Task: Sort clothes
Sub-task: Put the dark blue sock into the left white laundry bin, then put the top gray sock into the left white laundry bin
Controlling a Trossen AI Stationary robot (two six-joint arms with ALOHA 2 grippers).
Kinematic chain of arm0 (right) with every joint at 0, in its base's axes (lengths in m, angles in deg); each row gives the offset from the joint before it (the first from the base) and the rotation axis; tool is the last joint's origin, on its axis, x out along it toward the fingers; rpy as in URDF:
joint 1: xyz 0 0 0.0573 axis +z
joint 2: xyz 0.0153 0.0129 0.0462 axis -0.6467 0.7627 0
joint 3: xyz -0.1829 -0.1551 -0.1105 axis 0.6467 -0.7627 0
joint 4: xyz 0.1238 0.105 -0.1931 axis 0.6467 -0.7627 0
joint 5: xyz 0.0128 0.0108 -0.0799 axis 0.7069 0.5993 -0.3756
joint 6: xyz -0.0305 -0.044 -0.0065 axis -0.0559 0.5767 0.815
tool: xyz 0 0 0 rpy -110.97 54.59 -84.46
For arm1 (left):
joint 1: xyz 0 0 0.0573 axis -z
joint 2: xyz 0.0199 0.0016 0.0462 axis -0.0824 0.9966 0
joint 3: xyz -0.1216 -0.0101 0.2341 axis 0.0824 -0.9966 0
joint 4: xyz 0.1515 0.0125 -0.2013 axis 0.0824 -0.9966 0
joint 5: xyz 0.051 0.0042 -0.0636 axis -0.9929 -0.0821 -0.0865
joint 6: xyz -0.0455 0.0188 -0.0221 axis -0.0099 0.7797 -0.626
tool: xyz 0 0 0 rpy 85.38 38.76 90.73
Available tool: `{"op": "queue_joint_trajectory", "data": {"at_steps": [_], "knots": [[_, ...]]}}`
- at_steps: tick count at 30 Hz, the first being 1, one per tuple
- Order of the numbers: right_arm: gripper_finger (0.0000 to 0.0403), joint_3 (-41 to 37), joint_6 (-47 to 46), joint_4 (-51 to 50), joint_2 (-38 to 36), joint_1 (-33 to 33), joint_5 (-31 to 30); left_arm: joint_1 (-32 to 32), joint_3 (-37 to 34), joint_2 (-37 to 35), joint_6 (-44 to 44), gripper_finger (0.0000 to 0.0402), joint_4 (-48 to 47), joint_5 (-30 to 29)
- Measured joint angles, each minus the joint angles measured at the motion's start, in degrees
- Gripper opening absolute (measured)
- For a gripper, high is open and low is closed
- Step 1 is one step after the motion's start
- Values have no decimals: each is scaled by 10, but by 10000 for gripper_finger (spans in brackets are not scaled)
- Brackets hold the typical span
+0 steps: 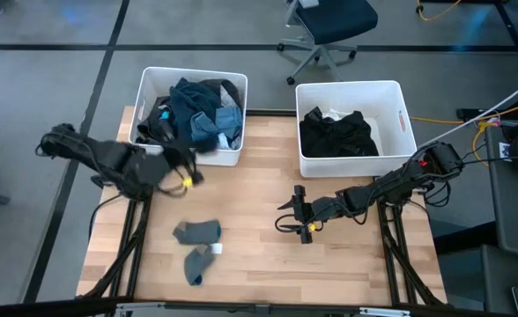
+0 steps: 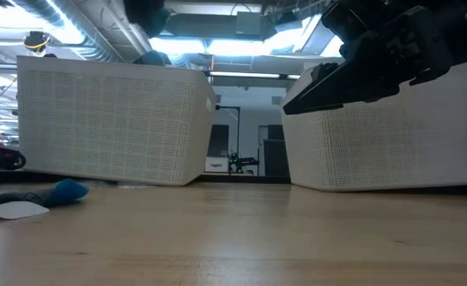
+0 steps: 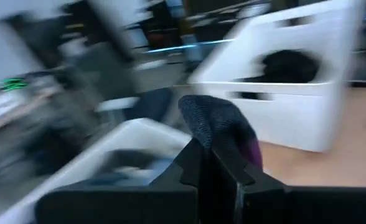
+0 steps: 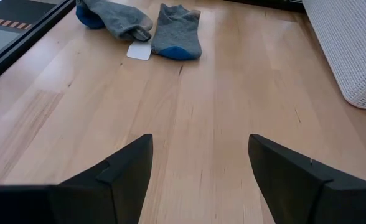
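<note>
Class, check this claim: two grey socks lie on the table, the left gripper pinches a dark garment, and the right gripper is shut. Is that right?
Not quite: the right gripper is open, its fingers spread above bare wood in the right wrist view. The rest holds: two grey socks lie on the table, and the left gripper pinches a dark garment.

We see grey socks [image 4: 177, 31] with blue toes, white tag [image 4: 139, 50]; white bins [image 1: 351, 92]; black clothes [image 1: 336, 134]; blue-navy pile [image 1: 197, 110]; pale wood table [image 1: 259, 255].
</note>
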Motion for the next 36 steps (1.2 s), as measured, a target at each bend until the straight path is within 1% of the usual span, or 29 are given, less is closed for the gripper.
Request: {"op": "queue_joint_trajectory", "data": {"at_steps": [3,6,11,15,20,24,26,28,32,36], "knots": [[264,0,0,0,0,0,0,-56,0,-31,15,7,-40,-53],[264,0,0,0,0,0,0,-125,0,-57,9,11,-91,-74],[264,0,0,0,0,0,0,-247,0,-82,-35,13,-167,-76],[264,0,0,0,0,0,0,-326,0,-84,-64,11,-189,-75],[264,0,0,0,0,0,0,-390,0,-76,-80,22,-188,-64],[264,0,0,0,0,0,0,-430,0,-71,-83,48,-188,-62],[264,0,0,0,0,0,0,-448,0,-70,-83,67,-188,-53],[264,0,0,0,0,0,0,-464,0,-69,-89,89,-188,-30],[264,0,0,0,0,0,0,-491,0,-69,-98,133,-191,43],[264,0,0,-1,0,0,0,-498,0,-69,-115,159,-198,109]]}}
